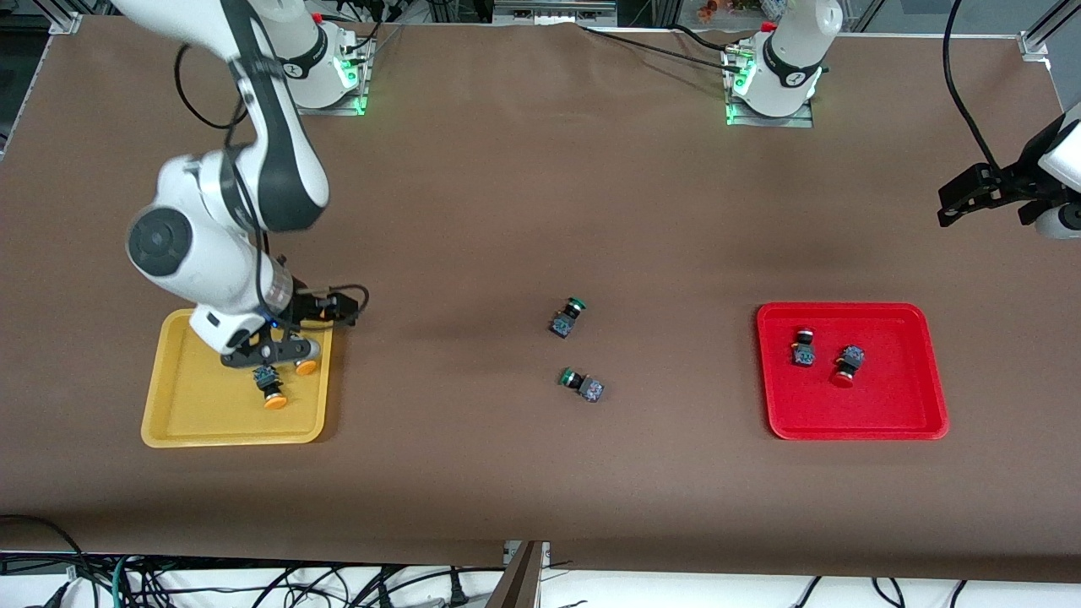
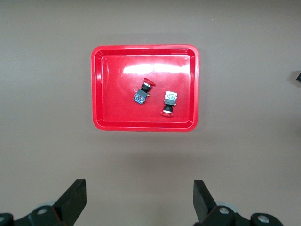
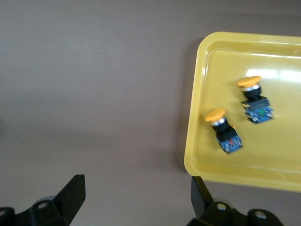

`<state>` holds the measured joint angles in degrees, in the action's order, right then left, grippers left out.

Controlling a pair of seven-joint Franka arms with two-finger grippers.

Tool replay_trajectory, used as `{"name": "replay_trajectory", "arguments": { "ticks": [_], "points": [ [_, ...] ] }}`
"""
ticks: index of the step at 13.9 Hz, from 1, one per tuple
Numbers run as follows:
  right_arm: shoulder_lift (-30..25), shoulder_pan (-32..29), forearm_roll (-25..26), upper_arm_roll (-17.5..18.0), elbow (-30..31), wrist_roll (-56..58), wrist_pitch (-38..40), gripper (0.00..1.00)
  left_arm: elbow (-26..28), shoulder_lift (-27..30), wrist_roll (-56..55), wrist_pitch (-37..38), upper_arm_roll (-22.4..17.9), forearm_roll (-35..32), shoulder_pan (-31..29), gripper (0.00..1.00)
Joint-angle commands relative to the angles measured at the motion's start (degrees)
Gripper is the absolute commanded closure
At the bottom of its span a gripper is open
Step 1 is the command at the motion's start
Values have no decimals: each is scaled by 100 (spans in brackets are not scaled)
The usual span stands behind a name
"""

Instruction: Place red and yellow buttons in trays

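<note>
The yellow tray (image 1: 169, 414) lies at the right arm's end and holds two yellow-capped buttons (image 1: 272, 392) (image 1: 306, 367). They also show in the right wrist view (image 3: 225, 129) (image 3: 254, 99), lying on their sides in the tray (image 3: 197, 108). My right gripper (image 1: 283, 348) (image 3: 136, 197) is open and empty, over the tray's edge that faces the table's middle. The red tray (image 1: 929, 380) (image 2: 96, 89) holds two red-capped buttons (image 1: 803, 346) (image 1: 847, 365) (image 2: 143, 90) (image 2: 168, 103). My left gripper (image 1: 971, 194) (image 2: 139, 197) is open, empty, high over the left arm's end.
Two green-capped buttons (image 1: 567, 317) (image 1: 583, 384) lie on their sides on the brown table between the trays. The right arm's bulky wrist (image 1: 220, 228) hangs over the yellow tray's corner nearest its base. Cables hang at the table's front edge.
</note>
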<state>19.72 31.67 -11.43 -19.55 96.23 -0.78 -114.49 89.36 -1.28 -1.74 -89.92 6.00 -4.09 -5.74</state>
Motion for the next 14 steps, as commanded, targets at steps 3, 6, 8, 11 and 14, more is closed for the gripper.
{"name": "replay_trajectory", "arguments": {
  "ticks": [3,6,8,11,14],
  "points": [
    [-1478,-12,765,39,229,-248,1234,0,29,49,16,-8,-38,101,-32,0],
    [-1918,-623,897,518,238,-187,1648,0,29,49,16,-8,-46,101,-50,0],
    [-2129,-1791,1046,1589,255,-151,1833,0,29,49,7,0,-29,101,-33,0],
    [-2200,-2297,1047,1955,150,-151,2045,0,-6,40,-2,-8,-29,101,2,0],
    [-2051,-2306,1038,1937,-148,-142,2054,0,-32,32,7,-8,-29,92,20,0]
  ]
}}
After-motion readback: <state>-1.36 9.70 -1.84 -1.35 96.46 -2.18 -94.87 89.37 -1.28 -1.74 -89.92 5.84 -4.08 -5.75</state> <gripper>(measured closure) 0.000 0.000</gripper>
